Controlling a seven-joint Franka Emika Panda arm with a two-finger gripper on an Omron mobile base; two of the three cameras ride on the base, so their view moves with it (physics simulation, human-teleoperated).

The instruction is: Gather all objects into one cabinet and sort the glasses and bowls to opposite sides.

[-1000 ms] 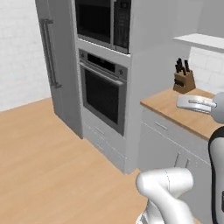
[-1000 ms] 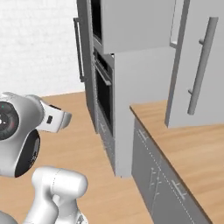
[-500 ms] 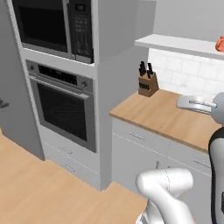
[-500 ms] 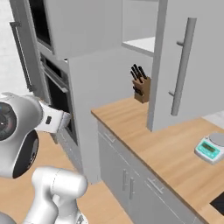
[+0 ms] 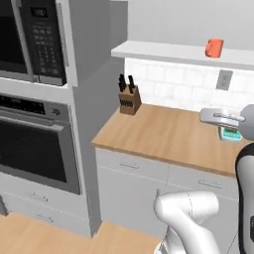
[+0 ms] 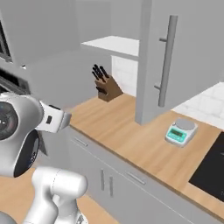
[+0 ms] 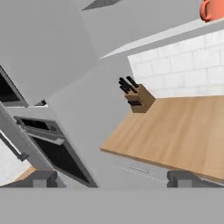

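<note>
Far left you've got the microwave [image 5: 34,39] stacked over the wall oven [image 5: 34,149], both set in a tall grey column. Right of that column runs the wooden counter [image 5: 168,136] over white drawer units [image 5: 134,191]. At the counter's far left corner, near the tiled wall, stands the knife block [image 5: 129,101] with dark handles sticking up; you also see it in the right base view [image 6: 107,85] and the hand view [image 7: 139,98].

Above the counter is the white shelf [image 5: 173,52]. The salmon-orange cup [image 5: 214,48] stands upright on it, toward the right, well apart from the knife block; in the hand view it shows at the top right corner [image 7: 212,9], cut by the frame edge.

Further right on the counter sits a small green scale [image 6: 180,131], near the open grey cabinet door [image 6: 183,57] with its long vertical bar handle [image 6: 165,61]. A black cooktop [image 6: 210,168] lies at the far right.

Your gripper [image 7: 111,178] has its fingers spread wide apart, nothing between them, well off the counter and touching nothing.
</note>
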